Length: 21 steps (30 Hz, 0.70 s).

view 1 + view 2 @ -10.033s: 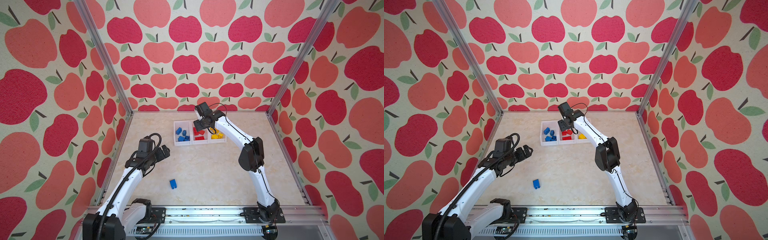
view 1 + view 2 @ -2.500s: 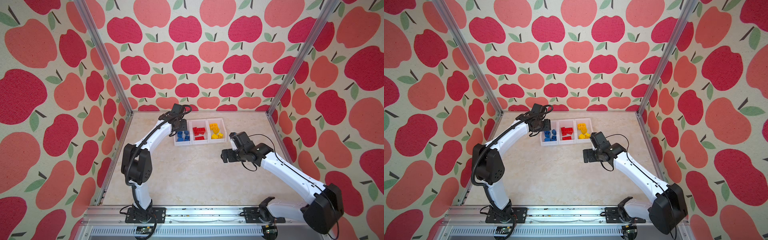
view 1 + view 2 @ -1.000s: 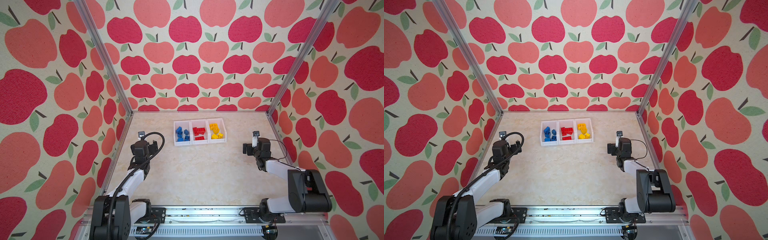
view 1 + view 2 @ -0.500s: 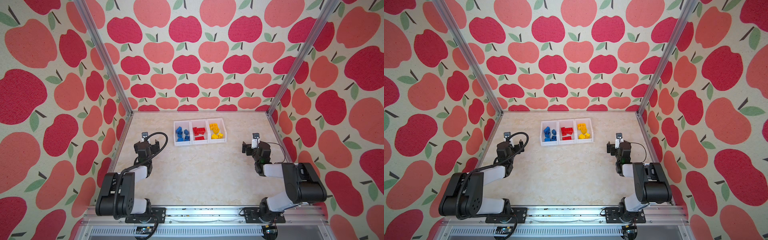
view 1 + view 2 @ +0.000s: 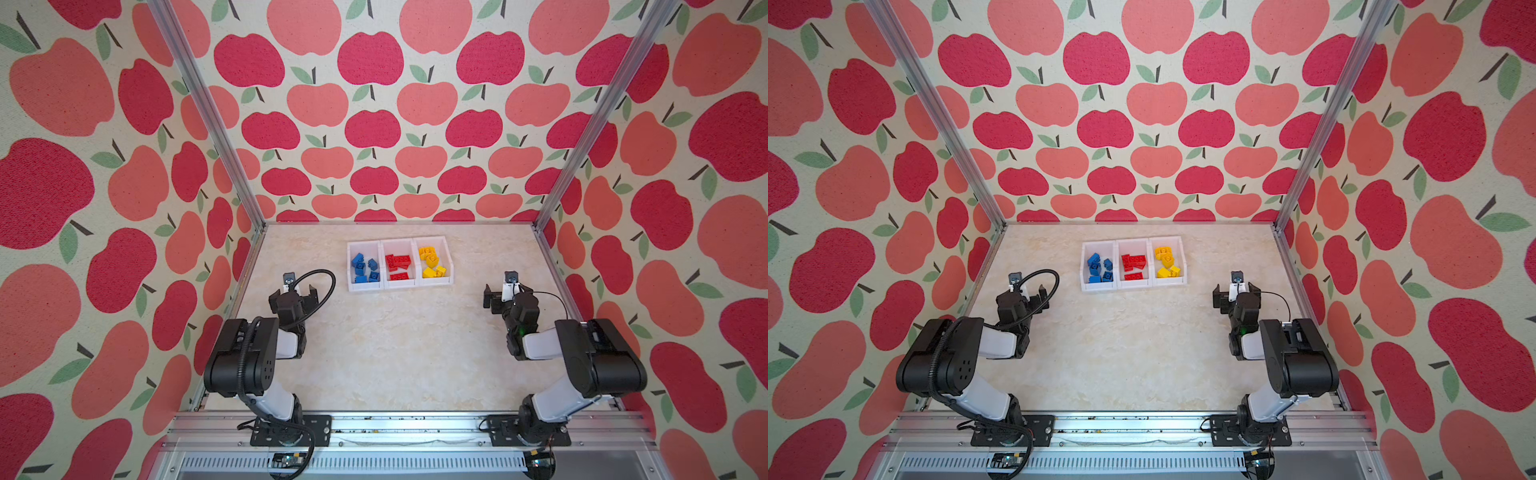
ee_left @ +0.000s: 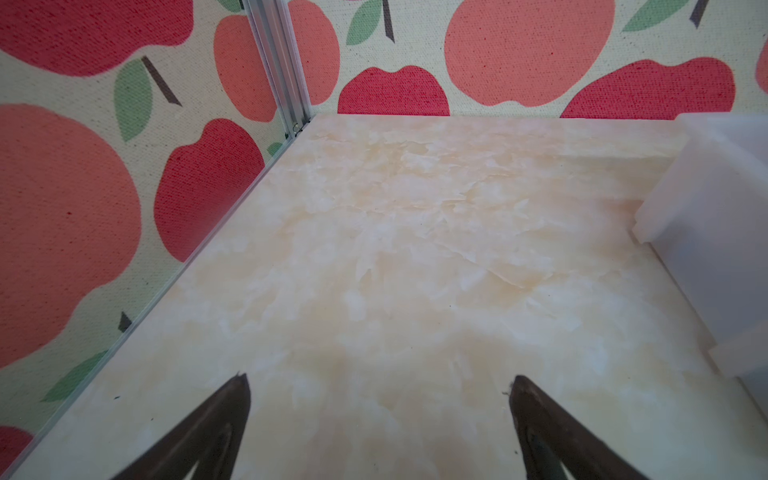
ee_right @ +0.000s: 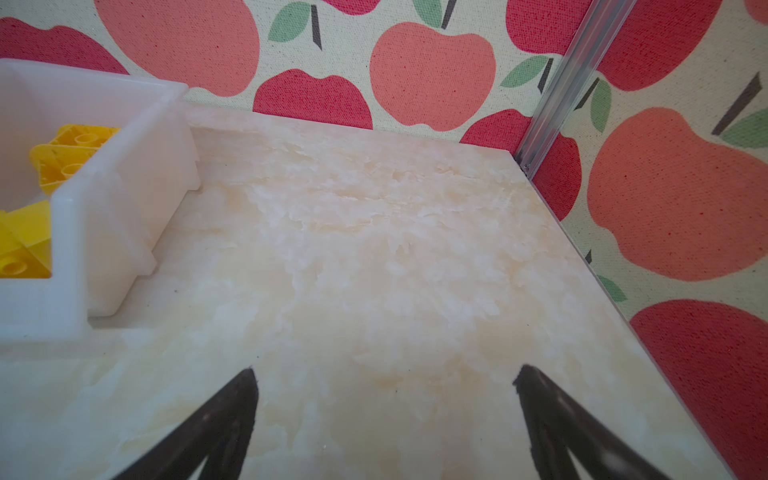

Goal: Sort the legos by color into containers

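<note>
Kim: What has changed?

Me: One of the blue bricks (image 5: 365,266) lay alone on the table (image 5: 395,353) a while ago. It is off the table now, and both my arms have pulled back to their own sides.

Kim: Where are the legos (image 5: 1133,262) now?

Me: They are all in the containers (image 5: 399,286), at the far middle of the table. The blue bricks are in the left bin, the red bricks (image 5: 399,264) in the middle one, and the yellow bricks (image 5: 432,262) in the right one. I see none left outside.

Kim: And the hands?

Me: The left gripper (image 5: 294,294) is spread wide with nothing in it. The right gripper (image 5: 507,291) is the same. Both sit low and apart from the bins.

Kim: So what do you do now?

Me: I think the sorting is done, so I just park. To do that well, I go slow and keep the fingers away from the white bins so I don't bump them. Then I look once more along the apple walls (image 5: 374,124) for a stray brick.
</note>
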Each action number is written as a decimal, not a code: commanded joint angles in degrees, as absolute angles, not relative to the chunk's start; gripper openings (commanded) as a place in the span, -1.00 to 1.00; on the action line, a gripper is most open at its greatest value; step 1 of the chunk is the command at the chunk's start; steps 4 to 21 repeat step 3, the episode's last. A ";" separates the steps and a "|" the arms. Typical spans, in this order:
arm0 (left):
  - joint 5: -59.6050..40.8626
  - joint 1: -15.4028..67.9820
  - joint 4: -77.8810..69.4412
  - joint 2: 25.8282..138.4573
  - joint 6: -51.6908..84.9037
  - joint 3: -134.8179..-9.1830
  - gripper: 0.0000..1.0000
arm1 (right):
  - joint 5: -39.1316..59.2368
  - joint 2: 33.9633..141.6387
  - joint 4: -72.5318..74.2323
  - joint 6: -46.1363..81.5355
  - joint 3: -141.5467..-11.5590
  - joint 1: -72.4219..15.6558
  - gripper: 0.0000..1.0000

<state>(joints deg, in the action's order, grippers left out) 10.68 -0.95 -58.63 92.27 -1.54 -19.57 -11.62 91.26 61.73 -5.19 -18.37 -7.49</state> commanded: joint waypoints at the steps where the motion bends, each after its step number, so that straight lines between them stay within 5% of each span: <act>1: 11.50 -1.24 -63.31 93.63 -1.23 -18.93 0.99 | -12.98 91.82 62.59 -5.89 -18.59 -7.38 0.99; 21: 11.43 -1.32 -61.10 92.64 -0.33 -19.07 0.99 | -13.01 91.63 62.64 -5.89 -18.51 -7.38 0.99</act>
